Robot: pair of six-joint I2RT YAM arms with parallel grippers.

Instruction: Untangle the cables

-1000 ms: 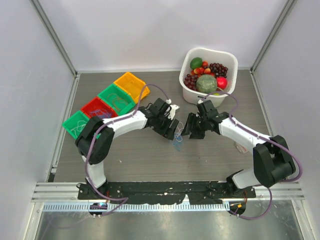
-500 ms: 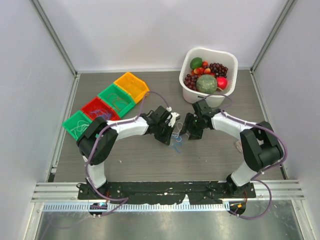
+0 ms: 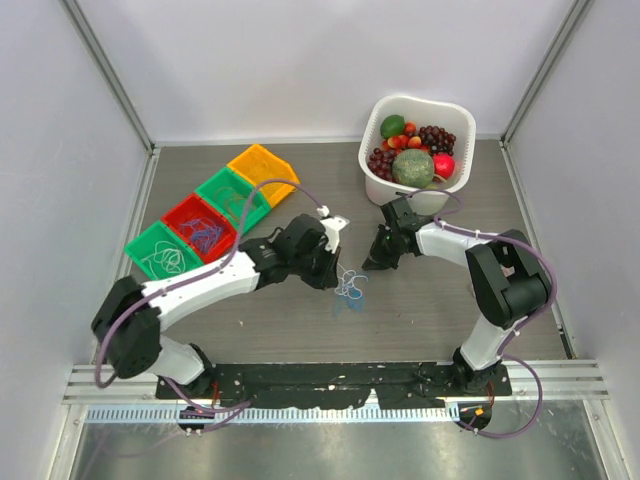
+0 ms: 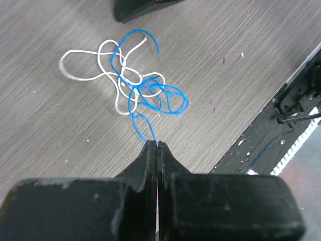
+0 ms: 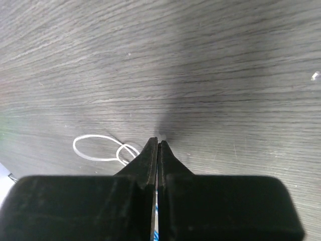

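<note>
Left wrist view: the left end effector is shut and empty above the blue cable, which lies in a knot with the white cable on the surface; this looks like the pulling-apart step; next, the white cable likely needs pinning while blue draws out; beyond, the right end effector, fingers pressed together and seemingly empty, sits just beside it
</note>
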